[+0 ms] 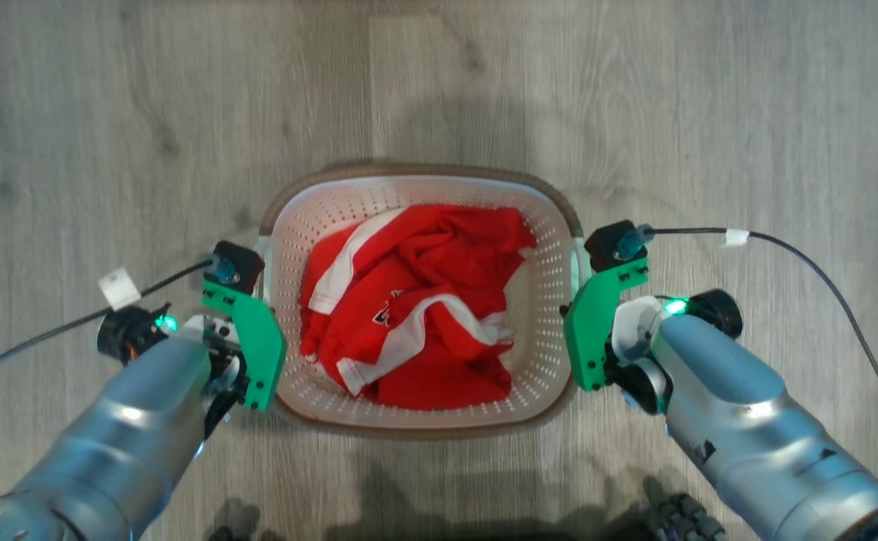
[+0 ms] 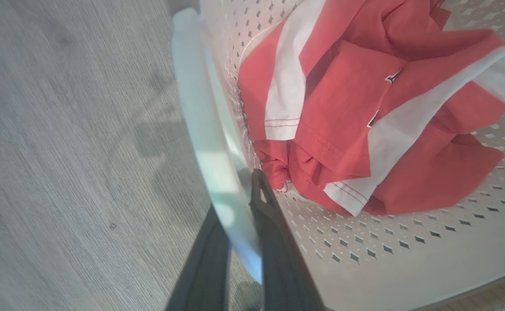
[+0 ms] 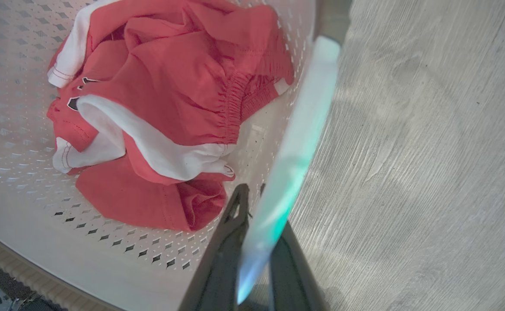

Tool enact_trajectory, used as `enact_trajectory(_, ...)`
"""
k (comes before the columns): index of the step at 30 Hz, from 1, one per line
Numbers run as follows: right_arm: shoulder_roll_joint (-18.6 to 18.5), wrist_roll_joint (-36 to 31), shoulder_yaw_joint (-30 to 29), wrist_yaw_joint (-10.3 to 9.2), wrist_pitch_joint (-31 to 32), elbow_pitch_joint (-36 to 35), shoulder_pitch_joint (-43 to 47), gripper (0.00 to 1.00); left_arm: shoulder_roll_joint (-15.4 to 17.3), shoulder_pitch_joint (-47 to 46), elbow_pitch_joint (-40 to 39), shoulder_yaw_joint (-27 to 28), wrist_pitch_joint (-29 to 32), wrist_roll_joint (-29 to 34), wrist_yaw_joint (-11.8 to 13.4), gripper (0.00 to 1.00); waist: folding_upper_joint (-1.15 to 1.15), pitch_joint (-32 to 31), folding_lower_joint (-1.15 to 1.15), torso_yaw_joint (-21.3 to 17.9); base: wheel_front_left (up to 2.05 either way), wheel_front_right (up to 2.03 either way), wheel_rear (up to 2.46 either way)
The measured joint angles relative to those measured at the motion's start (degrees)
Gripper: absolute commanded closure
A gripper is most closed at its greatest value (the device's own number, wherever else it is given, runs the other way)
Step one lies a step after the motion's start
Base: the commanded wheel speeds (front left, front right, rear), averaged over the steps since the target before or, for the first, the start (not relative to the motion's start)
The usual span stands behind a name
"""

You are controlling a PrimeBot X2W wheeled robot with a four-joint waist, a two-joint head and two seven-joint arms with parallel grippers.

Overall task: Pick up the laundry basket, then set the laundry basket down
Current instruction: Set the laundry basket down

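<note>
The laundry basket (image 1: 288, 248) sits centred in the head view, white and perforated with a brown rim, and holds a crumpled red and white garment (image 1: 416, 300). My left gripper (image 2: 236, 194) is shut on the basket's white left handle (image 2: 200, 108), one dark finger inside the wall and one outside. My right gripper (image 3: 262, 204) is shut the same way on the right handle (image 3: 308, 116). From the head camera, each arm's green wrist bracket (image 1: 254, 338) (image 1: 592, 330) presses close to a basket side and hides the fingers. Whether the basket touches the floor I cannot tell.
Grey wood-look floor (image 1: 108, 113) lies all around the basket. Black cables (image 1: 822, 270) trail from both wrists over the floor. A dark ribbed part (image 1: 679, 518) shows at the head view's bottom edge, right of centre.
</note>
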Motion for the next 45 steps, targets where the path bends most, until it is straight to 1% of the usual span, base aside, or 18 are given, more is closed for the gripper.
enact_trajectory(7, 0.33, -1.86, -0.48, 0.0, -4.17, 3.39, -2.69, 1.0, -2.5, -2.5, 3.38, 0.01, -2.04, 0.3, 0.0, 1.0, 0.0, 5.38, 0.0, 0.47, 0.0, 0.0, 0.0)
enact_trajectory(11, 0.34, -1.89, -0.03, 0.0, -7.2, 3.8, -3.55, 1.0, -3.58, -3.94, 5.44, 0.07, -3.38, 0.27, 0.0, 1.0, 0.0, 7.79, -0.01, 1.37, 0.0, 0.0, 0.0)
enact_trajectory(14, 0.34, -1.91, 0.82, 0.0, -8.65, 5.06, -4.46, 1.0, -4.24, -3.96, 6.28, 0.05, -4.1, 0.07, 0.0, 1.0, 0.0, 8.92, -0.01, 1.89, 0.0, 0.0, 0.0)
enact_trajectory(17, 0.34, -1.91, 1.34, 0.0, -10.03, 5.75, -5.2, 1.0, -4.89, -4.22, 7.61, 0.05, -6.04, 0.14, 0.0, 1.0, 0.0, 9.85, -0.01, 2.2, 0.0, 0.0, 0.0)
enact_trajectory(29, 0.36, -0.71, 2.41, 0.0, -13.3, 8.44, -6.67, 1.0, -6.92, -6.12, 10.67, -0.04, -8.6, 1.34, -0.02, 1.0, 0.0, 11.77, -0.01, 2.37, 0.0, 0.0, 0.0)
enact_trajectory(45, 0.36, 1.3, 4.48, 0.0, -14.96, 9.96, -7.04, 1.0, -7.67, -6.17, 11.92, -0.09, -9.48, 1.74, -0.07, 1.0, 0.0, 12.27, -0.01, 2.62, 0.0, 0.0, 0.0)
